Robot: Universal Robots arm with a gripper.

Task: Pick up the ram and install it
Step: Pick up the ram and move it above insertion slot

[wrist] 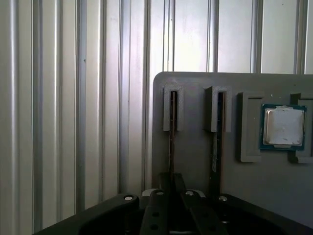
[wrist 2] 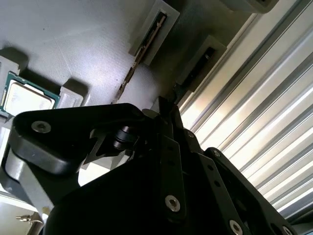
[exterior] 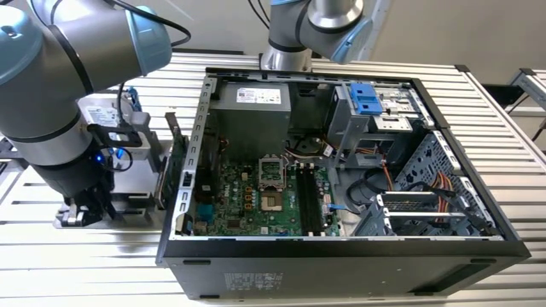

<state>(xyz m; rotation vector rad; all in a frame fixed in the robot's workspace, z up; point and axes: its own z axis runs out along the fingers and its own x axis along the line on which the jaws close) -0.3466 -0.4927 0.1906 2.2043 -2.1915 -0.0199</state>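
In the first wrist view the ram (wrist: 172, 132) stands edge-on as a thin dark strip in a slotted holder of a grey tray (wrist: 195, 83). Its near end runs into my gripper (wrist: 172, 178), whose jaws sit close together on it. A second like strip (wrist: 215, 142) stands in the neighbouring holder. The second wrist view has the held ram (wrist 2: 142, 49) running away from the gripper (wrist 2: 166, 105). In the exterior view the gripper (exterior: 85, 208) is low over the tray, at the view's left of the open computer case (exterior: 341, 256).
A processor chip (wrist: 283, 126) lies in the tray beside the strips. The case lies open with its motherboard and dark memory slots (exterior: 309, 198) facing up. An upright green board (exterior: 173, 160) and a silver hard drive (exterior: 107, 115) stand between arm and case. Ribbed metal table all around.
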